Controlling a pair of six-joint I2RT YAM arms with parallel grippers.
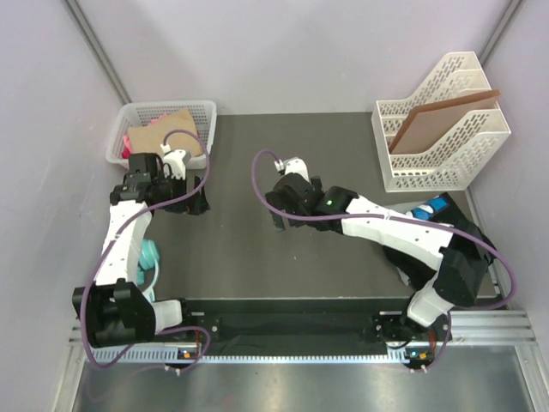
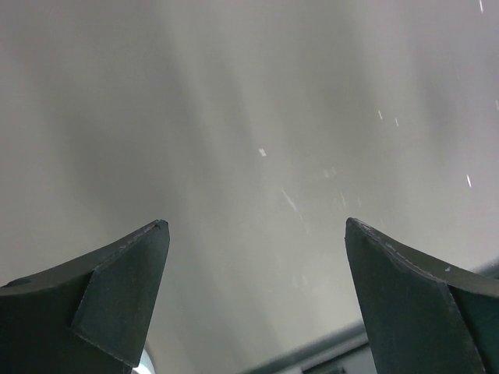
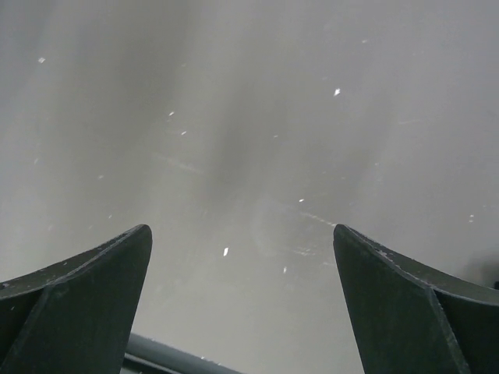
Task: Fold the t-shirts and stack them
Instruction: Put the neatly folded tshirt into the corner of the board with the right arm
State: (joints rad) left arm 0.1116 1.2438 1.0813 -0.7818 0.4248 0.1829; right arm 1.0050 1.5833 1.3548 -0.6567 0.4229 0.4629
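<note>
Both hands spread, pinching nothing. Left hand (image 1: 194,202) (image 2: 257,226) sits near the basket (image 1: 137,116), right hand (image 1: 280,221) (image 3: 242,230) over mid-surface (image 1: 240,257). Black t-shirt (image 1: 470,221) is bunched at the surface's right edge, partly under the right arm, print (image 1: 429,209) showing.

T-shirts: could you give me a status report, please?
Left gripper, right gripper open, empty. Black t-shirt at right table edge, partly under right arm. Grey one partly visible under it.

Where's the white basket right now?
In the top view, the white basket sits at the far left corner of the table, just beyond the left arm, with brown cardboard inside.
</note>
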